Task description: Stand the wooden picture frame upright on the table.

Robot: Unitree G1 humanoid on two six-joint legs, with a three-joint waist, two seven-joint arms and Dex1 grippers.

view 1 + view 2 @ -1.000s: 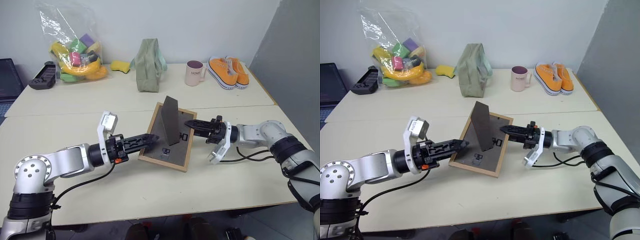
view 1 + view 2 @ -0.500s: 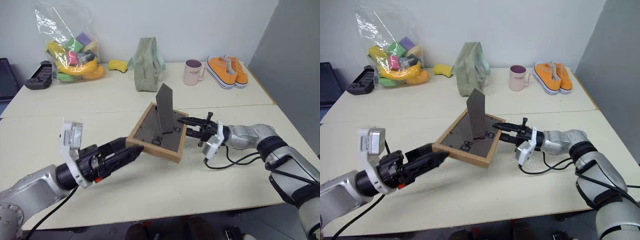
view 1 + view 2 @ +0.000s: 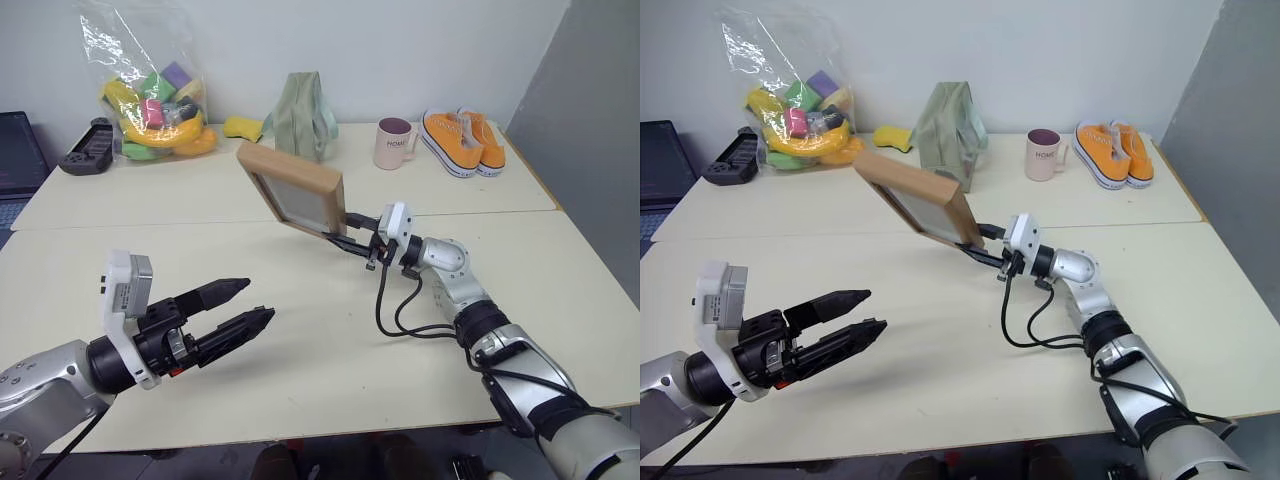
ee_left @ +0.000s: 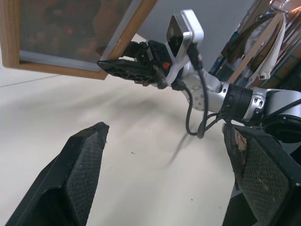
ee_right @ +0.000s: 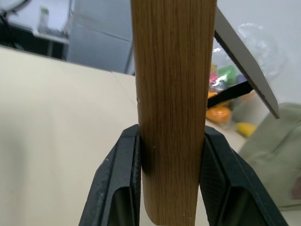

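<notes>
Across the big pale table (image 3: 300, 400) sits a back row of clutter: a clear bag of toys (image 3: 150, 95), a green cloth bag (image 3: 298, 115), orange sneakers (image 3: 460, 140), a pink mug (image 3: 392, 143) and a black controller (image 3: 88, 148). Held up off the tabletop near its middle, the wooden picture frame (image 3: 292, 188) tilts, its right edge clenched between the fingers of the right gripper (image 3: 345, 232), stand flap jutting behind. Nearer me, well apart from it, the left gripper (image 3: 235, 310) hovers with its fingers spread wide, grasping nothing.
</notes>
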